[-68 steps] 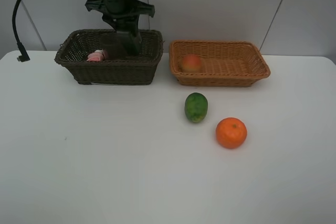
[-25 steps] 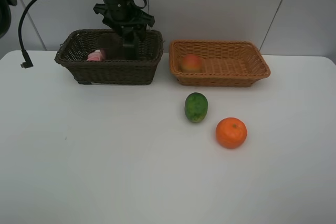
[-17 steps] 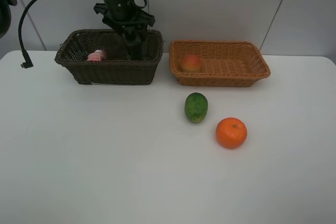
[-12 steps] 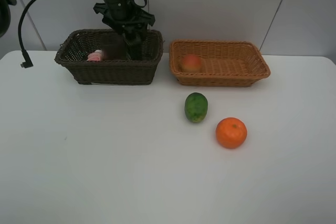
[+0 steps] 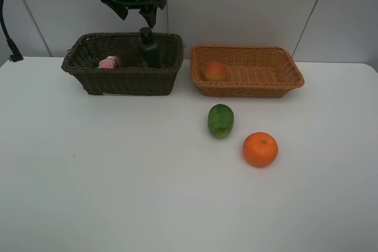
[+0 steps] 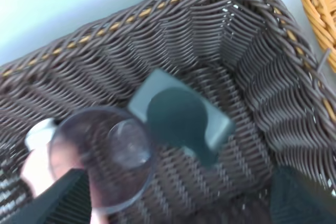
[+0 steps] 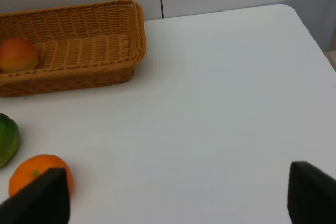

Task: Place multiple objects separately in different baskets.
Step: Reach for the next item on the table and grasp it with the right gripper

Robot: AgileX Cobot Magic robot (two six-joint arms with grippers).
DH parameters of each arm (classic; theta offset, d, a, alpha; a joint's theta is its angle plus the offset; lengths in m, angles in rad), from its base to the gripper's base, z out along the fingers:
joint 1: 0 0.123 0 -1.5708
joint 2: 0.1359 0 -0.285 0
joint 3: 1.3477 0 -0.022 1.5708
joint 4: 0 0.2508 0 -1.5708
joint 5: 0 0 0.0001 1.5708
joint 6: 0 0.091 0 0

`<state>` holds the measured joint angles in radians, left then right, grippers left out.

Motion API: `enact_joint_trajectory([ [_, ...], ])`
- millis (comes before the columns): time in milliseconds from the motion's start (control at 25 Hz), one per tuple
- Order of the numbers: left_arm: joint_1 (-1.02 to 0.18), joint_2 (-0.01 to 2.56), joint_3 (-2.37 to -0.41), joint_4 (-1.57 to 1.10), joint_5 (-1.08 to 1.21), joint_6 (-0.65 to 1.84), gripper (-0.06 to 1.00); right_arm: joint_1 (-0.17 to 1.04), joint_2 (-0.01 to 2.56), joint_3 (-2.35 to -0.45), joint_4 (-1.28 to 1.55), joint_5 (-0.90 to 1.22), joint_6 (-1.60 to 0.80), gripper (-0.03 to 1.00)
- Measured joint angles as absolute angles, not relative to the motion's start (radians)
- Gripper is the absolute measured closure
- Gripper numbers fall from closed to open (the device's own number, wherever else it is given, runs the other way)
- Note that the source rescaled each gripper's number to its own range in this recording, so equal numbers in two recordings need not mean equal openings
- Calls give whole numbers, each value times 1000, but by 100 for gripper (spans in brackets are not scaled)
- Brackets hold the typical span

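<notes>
Below your left gripper (image 5: 134, 16), with its jaws spread wide and nothing held, the black bottle (image 5: 148, 47) stands upright in the dark basket (image 5: 127, 84), clear of the fingers. The hand hangs above the rim, not inside.

- Wrist camera: the purplish cup (image 6: 102, 156) sits mouth up just beside the bottle. You cannot tell whether they touch. The pink bottle (image 5: 109, 62) lies on the cup's far side.
- Right gripper (image 7: 176, 203): fingers apart and empty, over bare table (image 7: 220, 103). The high camera does not show it.
- Outward: the tan basket (image 5: 292, 81) sits just right of the dark one, with the peach (image 5: 215, 71) at the end nearer your left hand.
- On the table are the green fruit (image 5: 220, 120) and the orange (image 5: 260, 149), near each other but not touching. Both lie in front of the tan basket, on your right arm's side.

Judgement: your right arm looks the nearer. The orange lies closest to its fingers, the green fruit just past it, and the tan basket beyond both. The green fruit's long axis runs roughly toward the baskets, so grip it across the short width. From your left hand both fruits are well apart, nearer to you and to the right.
</notes>
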<state>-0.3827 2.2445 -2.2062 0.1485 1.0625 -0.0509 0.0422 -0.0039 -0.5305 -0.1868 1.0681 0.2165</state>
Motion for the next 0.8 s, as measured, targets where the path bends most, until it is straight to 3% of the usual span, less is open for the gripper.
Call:
enact_joint_trajectory([
  [320, -389, 1992, -2150, 208, 1196, -63, 5, 42, -4, -531, -187, 1068, 216, 22],
  [560, -381, 1696, -1817, 265, 1196, -75, 5, 42, -4, -531, -187, 1068, 216, 22],
  [800, -275, 1388, -1475, 254, 1189, -113, 5, 42, -4, -531, -187, 1068, 216, 22],
])
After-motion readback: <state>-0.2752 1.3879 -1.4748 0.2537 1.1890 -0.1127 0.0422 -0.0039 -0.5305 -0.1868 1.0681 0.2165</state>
